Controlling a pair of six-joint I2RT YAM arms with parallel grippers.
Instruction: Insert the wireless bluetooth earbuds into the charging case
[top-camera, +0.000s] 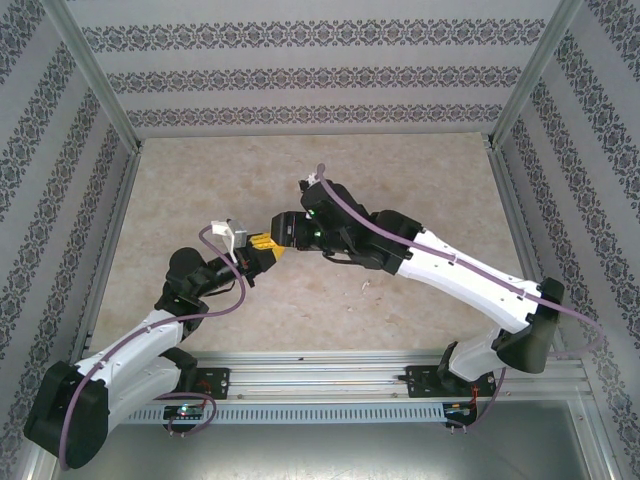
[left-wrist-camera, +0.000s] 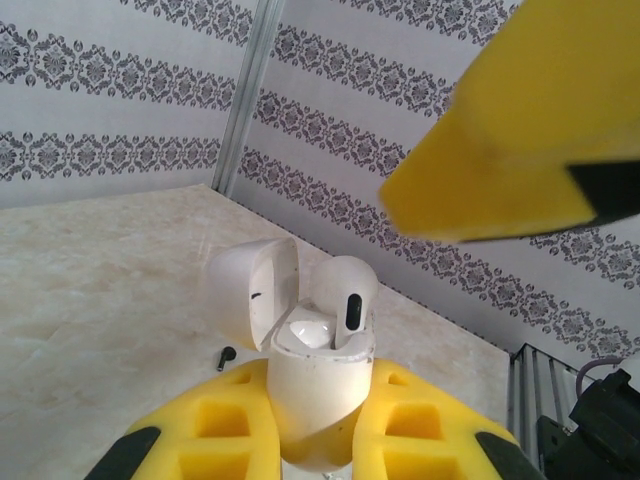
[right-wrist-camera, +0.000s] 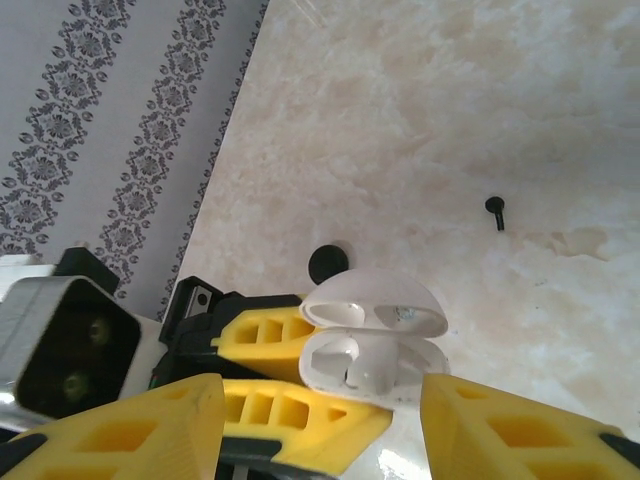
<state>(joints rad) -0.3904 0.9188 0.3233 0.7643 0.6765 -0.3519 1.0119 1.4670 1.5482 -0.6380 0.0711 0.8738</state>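
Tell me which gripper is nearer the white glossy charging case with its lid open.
Left. The left gripper is clamped on the body of the white glossy charging case. The right gripper hovers open close by, with its fingers clear of it.

Near the middle of the beige marbled tabletop (top-camera: 400, 180), the left claw (left-wrist-camera: 320, 372) clamps the white oval plastic charging case (left-wrist-camera: 318, 395) from both sides, with the lid tipped back toward 9 o'clock. Inside sits one white plastic earbud: the upright earbud (left-wrist-camera: 348, 300). The right claw (right-wrist-camera: 320, 385) flanks the case, jaws apart. A small black stemmed earbud (left-wrist-camera: 226, 355) lies on the tabletop at 9 o'clock of the case.
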